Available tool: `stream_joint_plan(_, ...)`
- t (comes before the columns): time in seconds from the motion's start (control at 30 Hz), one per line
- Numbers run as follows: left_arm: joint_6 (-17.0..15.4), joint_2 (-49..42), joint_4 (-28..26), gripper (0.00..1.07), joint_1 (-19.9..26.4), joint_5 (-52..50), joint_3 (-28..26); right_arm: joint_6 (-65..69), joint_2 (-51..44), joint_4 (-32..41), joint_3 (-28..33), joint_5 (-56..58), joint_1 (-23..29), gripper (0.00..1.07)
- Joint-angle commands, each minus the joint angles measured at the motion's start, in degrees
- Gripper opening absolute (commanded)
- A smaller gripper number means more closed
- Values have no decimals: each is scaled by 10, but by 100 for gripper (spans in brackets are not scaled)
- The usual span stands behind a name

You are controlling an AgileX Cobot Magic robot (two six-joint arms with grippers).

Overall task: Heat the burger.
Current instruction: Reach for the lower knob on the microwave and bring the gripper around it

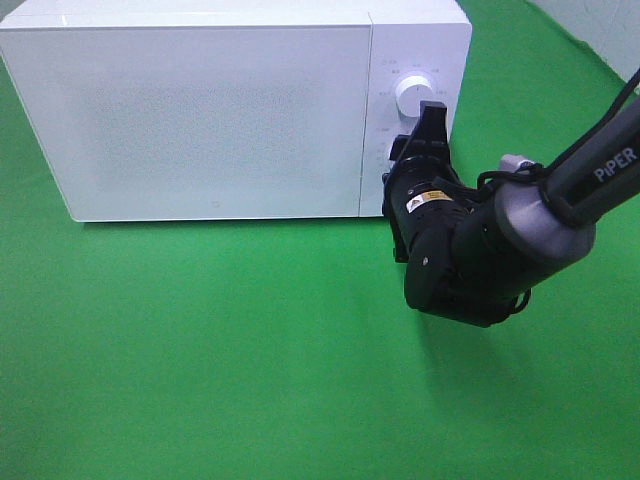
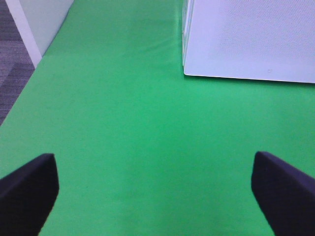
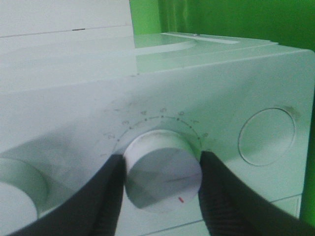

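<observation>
right gripper (image 1: 430, 118) stretched to the microwave (image 1: 200, 120) — pinching its dial (image 3: 162, 172)

Fig. layout. Right fingers (image 3: 101, 201): one on either side of dial (image 3: 162, 169), touching it | dial: on microwave (image 1: 200, 120) panel, between second knob (image 1: 413, 95) and round button (image 3: 266, 136) | left fingers (image 2: 27, 191): well apart, cloth (image 2: 138, 147) between and below them, microwave corner ahead | microwave: on cloth.

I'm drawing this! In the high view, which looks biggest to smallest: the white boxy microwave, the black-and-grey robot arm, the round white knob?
White boxy microwave
Black-and-grey robot arm, though it's nearer the camera
Round white knob
</observation>
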Motion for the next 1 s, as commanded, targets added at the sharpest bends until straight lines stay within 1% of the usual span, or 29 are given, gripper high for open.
stream_joint_plan(0.03,2,-10,0,100,1,-6,2,-14,-13,-69,-28,-140,0,13)
stream_joint_plan(0.1,2,-10,0,100,1,-6,2,-37,-13,-50,-28,-139,0,23)
stream_joint_plan(0.13,2,-10,0,100,1,-6,2,-37,-13,-50,-28,-139,0,23)
stream_joint_plan(0.17,2,-10,0,100,1,-6,2,-54,-13,-41,-28,-139,0,29)
stream_joint_plan(0.2,2,-10,0,100,1,-6,2,-54,-13,-41,-28,-139,0,29)
stream_joint_plan(0.23,2,-10,0,100,1,-6,2,-68,-13,-29,-28,-139,0,36)
stream_joint_plan(0.27,2,-10,0,100,1,-6,2,-68,-13,-29,-28,-139,0,36)
stream_joint_plan(0.3,2,-10,0,100,1,-6,2,-77,-13,-16,-28,-139,0,41)
stream_joint_plan(0.33,2,-10,0,100,1,-6,2,-77,-13,-16,-28,-139,0,41)
stream_joint_plan(0.37,2,-10,0,100,1,-6,2,-87,-13,-7,-28,-138,0,46)
stream_joint_plan(0.4,2,-10,0,100,1,-6,2,-87,-13,-7,-28,-138,0,46)
stream_joint_plan(0.43,2,-10,0,100,1,-6,2,-88,-13,-2,-28,-138,0,49)
stream_joint_plan(0.53,2,-10,0,100,1,-6,2,-89,-13,-2,-28,-137,0,51)
stream_joint_plan(0.57,2,-10,0,100,1,-6,2,-89,-13,-1,-28,-136,0,55)
stream_joint_plan(0.6,2,-10,0,100,1,-6,2,-89,-13,-1,-28,-136,0,55)
stream_joint_plan(0.67,2,-10,0,100,1,-6,2,-92,-13,6,-27,-133,0,63)
stream_joint_plan(0.7,2,-10,0,100,1,-6,2,-92,-13,6,-27,-133,0,63)
stream_joint_plan(0.73,2,-10,0,100,1,-6,2,-92,-13,7,-20,-133,0,67)
stream_joint_plan(0.8,2,-10,0,100,1,-6,2,-92,-13,6,-11,-131,0,69)
stream_joint_plan(1.0,2,-10,0,100,1,-6,2,-81,-13,-5,16,-108,14,70)
